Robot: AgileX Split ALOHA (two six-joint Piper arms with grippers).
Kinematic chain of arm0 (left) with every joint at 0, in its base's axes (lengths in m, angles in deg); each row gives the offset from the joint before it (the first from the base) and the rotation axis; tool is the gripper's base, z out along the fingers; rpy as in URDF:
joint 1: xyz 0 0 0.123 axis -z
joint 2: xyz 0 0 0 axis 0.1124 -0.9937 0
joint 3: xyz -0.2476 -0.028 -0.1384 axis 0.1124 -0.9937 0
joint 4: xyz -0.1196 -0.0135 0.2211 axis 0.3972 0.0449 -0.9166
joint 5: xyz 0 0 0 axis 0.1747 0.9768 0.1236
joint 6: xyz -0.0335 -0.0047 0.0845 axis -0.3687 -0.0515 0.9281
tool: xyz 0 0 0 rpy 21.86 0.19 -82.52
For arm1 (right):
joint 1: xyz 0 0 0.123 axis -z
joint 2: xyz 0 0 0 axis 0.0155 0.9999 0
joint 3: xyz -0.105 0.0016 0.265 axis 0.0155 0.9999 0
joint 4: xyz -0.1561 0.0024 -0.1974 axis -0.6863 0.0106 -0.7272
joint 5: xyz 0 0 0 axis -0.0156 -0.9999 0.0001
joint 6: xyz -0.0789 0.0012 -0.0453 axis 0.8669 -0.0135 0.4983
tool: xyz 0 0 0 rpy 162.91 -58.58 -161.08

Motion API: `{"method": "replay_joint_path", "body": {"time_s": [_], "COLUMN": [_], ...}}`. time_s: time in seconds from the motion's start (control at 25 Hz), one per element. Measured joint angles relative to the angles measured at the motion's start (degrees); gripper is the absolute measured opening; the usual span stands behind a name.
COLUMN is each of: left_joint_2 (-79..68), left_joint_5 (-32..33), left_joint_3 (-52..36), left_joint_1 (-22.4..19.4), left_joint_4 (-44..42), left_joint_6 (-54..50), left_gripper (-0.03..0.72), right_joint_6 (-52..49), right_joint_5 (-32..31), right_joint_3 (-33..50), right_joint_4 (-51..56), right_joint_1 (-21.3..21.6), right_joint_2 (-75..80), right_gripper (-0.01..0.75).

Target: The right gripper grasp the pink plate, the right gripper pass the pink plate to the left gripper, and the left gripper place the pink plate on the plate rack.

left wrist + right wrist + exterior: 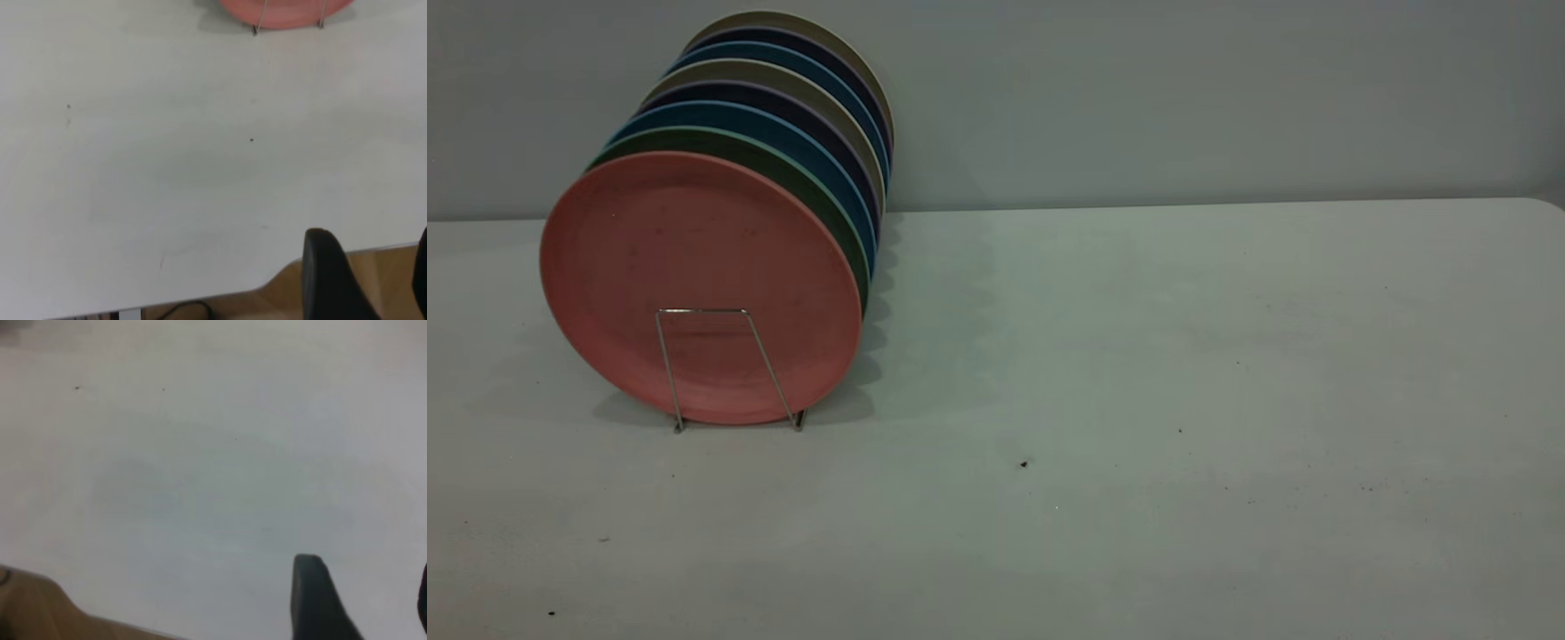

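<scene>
The pink plate stands upright at the front of a row of plates, leaning in the plate rack, whose silver wire loop crosses its lower face. Its lower edge and the rack's wire feet also show far off in the left wrist view. Neither arm appears in the exterior view. My left gripper is open and empty, over the table's near edge, well away from the plate. My right gripper is open and empty above bare table.
Several more plates stand behind the pink one: a green one, then blue, dark purple and beige. The white table stretches to the right of the rack. A wooden floor shows beyond the table's edge.
</scene>
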Motion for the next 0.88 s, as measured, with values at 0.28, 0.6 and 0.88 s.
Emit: {"method": "replay_joint_path", "body": {"time_s": [0.28, 0.6, 0.88], "left_joint_2": [0.66, 3.29, 5.19], "left_joint_5": [0.12, 0.12, 0.18], "left_joint_3": [0.00, 0.00, 0.00], "left_joint_1": [0.00, 0.00, 0.00], "left_joint_4": [0.00, 0.00, 0.05], "left_joint_6": [0.00, 0.00, 0.00], "left_gripper": [0.337, 0.337, 0.337], "right_joint_6": [0.00, 0.00, -0.02], "right_joint_5": [-0.14, -0.14, -0.18], "right_joint_3": [0.06, 0.06, 0.10], "right_joint_4": [0.49, 0.67, 0.89], "right_joint_1": [2.99, 4.90, 4.90], "right_joint_2": [-2.95, -2.98, -2.98], "right_gripper": [0.384, 0.384, 0.384]}}
